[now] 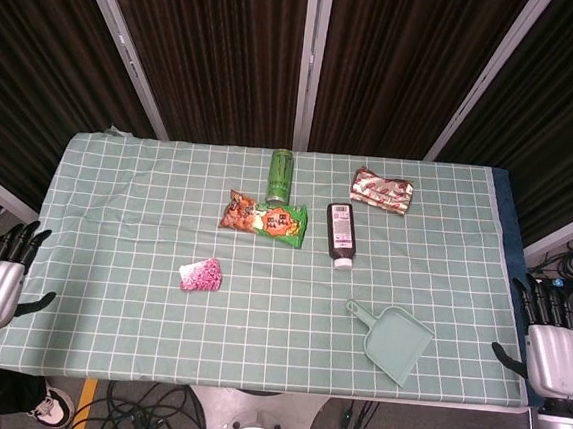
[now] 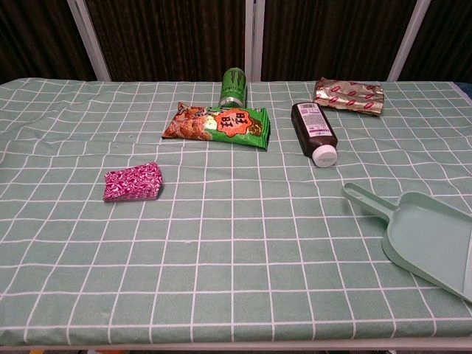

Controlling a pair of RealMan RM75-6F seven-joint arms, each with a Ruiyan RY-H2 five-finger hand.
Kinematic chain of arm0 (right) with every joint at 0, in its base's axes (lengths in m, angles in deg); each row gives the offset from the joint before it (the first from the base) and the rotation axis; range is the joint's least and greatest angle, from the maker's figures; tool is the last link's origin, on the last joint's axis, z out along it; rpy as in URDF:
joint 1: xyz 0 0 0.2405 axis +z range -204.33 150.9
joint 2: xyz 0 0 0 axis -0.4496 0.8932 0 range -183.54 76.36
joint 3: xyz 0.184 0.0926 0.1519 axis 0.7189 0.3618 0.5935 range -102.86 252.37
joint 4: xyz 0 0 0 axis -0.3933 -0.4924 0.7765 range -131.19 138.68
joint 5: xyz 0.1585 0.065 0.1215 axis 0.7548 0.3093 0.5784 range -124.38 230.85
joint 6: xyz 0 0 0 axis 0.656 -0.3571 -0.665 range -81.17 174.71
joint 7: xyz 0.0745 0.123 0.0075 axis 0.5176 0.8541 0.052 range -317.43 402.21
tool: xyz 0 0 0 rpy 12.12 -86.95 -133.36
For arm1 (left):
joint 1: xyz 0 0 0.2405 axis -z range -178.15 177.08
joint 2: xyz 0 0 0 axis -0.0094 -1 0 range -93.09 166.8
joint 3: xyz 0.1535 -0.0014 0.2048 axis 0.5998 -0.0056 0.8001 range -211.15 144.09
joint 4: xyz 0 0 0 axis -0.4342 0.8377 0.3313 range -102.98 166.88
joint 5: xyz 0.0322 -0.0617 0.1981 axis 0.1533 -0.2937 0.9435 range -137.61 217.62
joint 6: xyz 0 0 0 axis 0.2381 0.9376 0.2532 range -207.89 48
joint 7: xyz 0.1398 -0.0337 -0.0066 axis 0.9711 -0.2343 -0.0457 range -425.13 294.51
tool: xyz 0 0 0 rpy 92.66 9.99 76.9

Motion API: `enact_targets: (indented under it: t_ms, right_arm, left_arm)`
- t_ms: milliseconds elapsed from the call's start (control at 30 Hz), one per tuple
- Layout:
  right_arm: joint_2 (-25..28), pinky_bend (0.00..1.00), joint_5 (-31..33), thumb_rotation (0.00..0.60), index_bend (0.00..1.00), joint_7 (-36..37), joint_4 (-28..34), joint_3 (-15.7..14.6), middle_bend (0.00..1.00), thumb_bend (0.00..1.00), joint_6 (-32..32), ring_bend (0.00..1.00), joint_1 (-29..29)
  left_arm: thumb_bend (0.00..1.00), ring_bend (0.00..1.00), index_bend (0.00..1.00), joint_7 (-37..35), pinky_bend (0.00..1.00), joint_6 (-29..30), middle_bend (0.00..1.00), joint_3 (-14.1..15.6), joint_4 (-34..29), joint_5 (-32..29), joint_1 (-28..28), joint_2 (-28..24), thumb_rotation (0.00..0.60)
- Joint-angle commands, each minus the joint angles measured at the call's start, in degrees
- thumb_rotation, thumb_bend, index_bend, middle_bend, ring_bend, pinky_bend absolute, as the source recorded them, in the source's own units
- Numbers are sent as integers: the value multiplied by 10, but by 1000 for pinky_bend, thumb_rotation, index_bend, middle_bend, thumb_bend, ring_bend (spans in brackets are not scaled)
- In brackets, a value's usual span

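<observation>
Smooth plastic dustpan [image 1: 396,346], crinkly pink packet [image 1: 201,275]

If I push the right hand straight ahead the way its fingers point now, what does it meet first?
Probably nothing: the right hand sits off the table's right edge, fingers pointing away along it. The dustpan lies well inboard. Depth is unclear.

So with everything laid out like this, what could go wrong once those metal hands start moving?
The tall green can lies on its side right behind the orange and green snack bag; reaching for the bag might roll it. The dark brown bottle lies on its side and could roll. The pale green dustpan sits near the table's front edge, so a nudge might push it off.
</observation>
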Motion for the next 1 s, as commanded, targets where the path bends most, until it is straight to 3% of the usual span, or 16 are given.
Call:
enact_targets:
  t_ms: [33, 600, 1000]
  right_arm:
    - [1, 0, 1, 600, 0, 0, 1, 0, 0, 68, -4, 0, 1]
    - [8, 0, -15, 600, 0, 0, 1, 6, 0, 74, 11, 0, 5]
    - [1, 0, -14, 600, 0, 6, -12, 8, 0, 83, 5, 0, 11]
  left_arm:
    - [147, 0, 98, -3, 138, -4, 41, 3, 1, 1, 1, -1, 600]
    - [146, 0, 99, -53, 144, -30, 66, 5, 18, 16, 24, 9, 600]
    - [146, 0, 102, -52, 164, -132, 74, -1, 4, 16, 99, 54, 600]
